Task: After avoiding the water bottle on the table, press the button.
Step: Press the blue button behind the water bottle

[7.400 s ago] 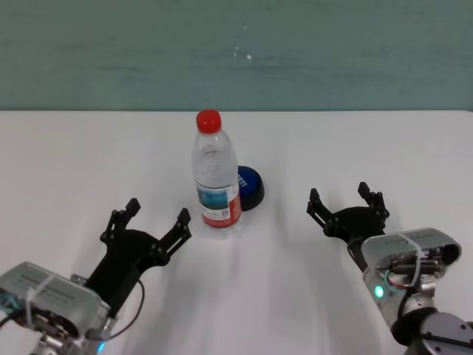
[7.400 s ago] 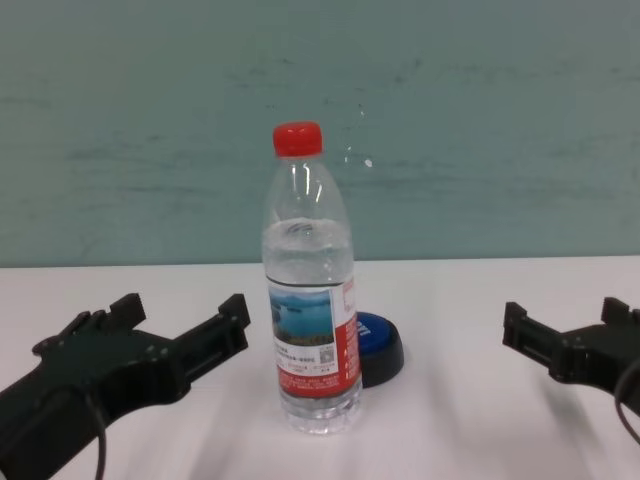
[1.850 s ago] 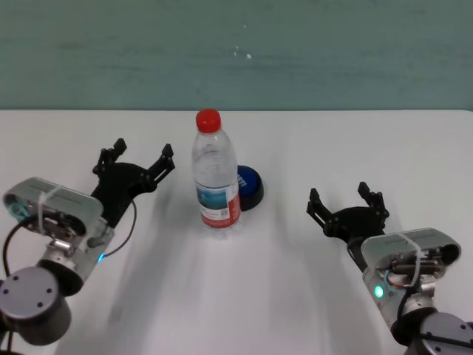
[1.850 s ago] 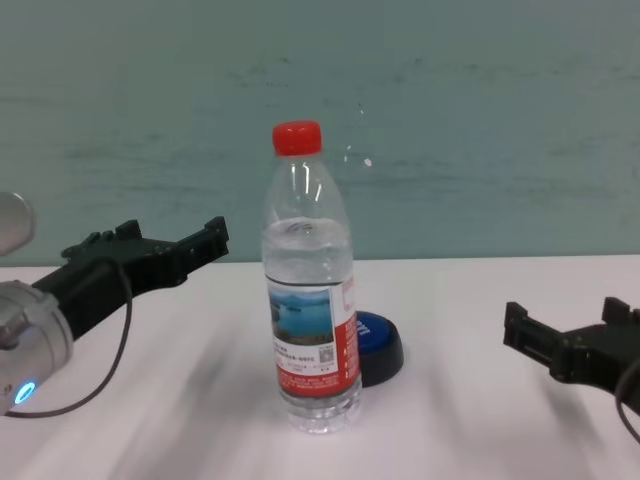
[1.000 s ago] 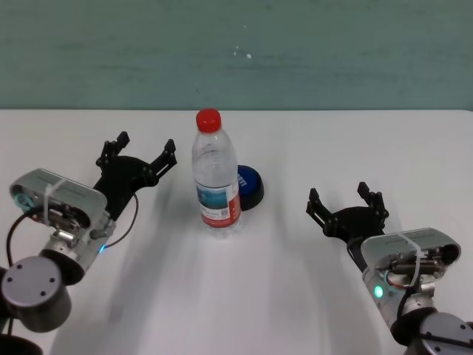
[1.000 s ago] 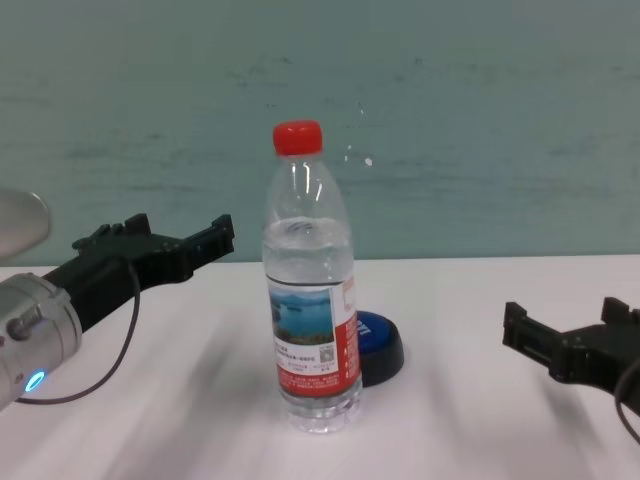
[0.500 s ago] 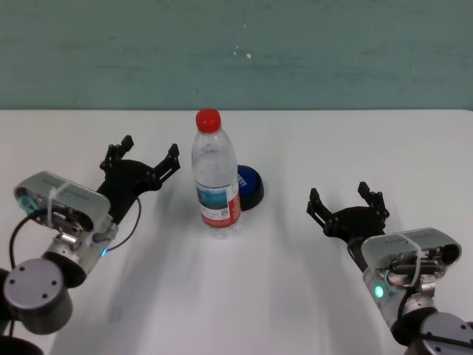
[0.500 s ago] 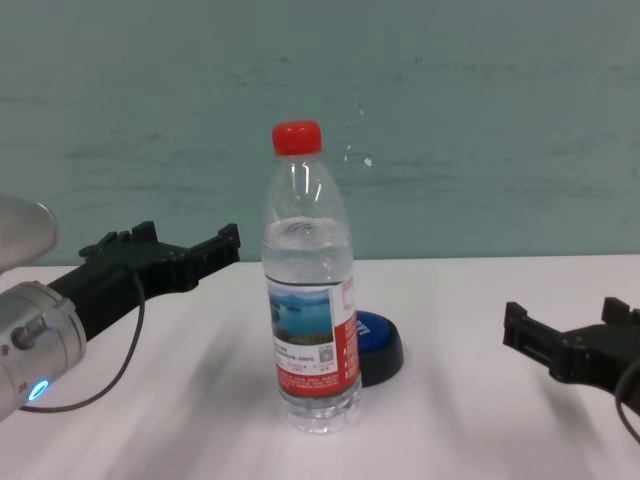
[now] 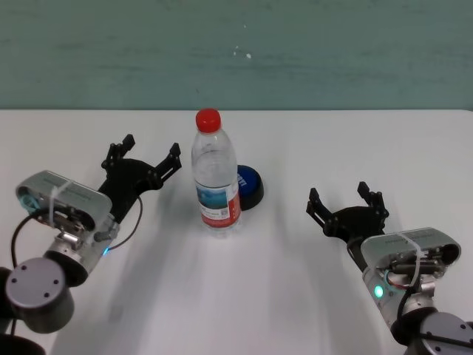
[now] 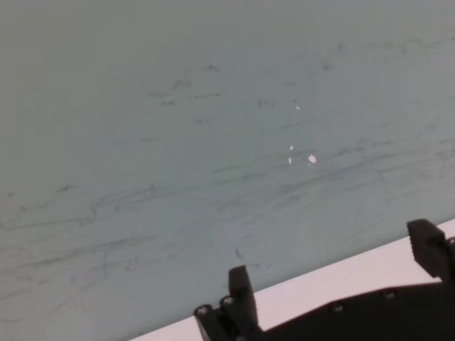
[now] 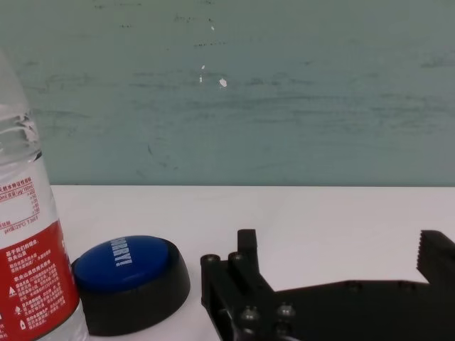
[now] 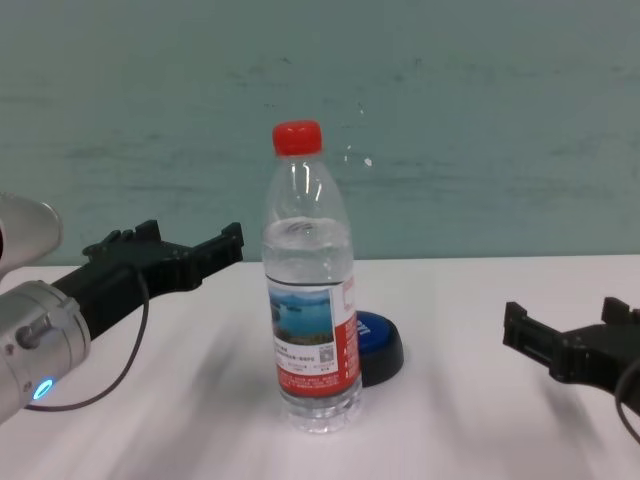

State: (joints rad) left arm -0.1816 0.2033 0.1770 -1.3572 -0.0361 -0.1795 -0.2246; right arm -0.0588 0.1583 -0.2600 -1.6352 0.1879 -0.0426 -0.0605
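The water bottle (image 9: 216,171) stands upright near the middle of the white table (image 9: 295,296), red cap on top. The blue button (image 9: 249,186) sits just behind it to the right, partly hidden by it; it also shows as the button (image 11: 128,273) beside the bottle (image 11: 32,284). My left gripper (image 9: 145,157) is raised left of the bottle, open and empty, level with its upper half in the chest view as the left gripper (image 12: 180,250). My right gripper (image 9: 346,202) rests open at the right, apart from both.
A teal wall (image 9: 236,52) runs behind the table's far edge. Bare tabletop lies in front of the bottle and between the two arms.
Over the last second my left gripper has held still at the bottle's left side. Seven seconds ago it was nearer the front. The right arm, bottle and button are unchanged.
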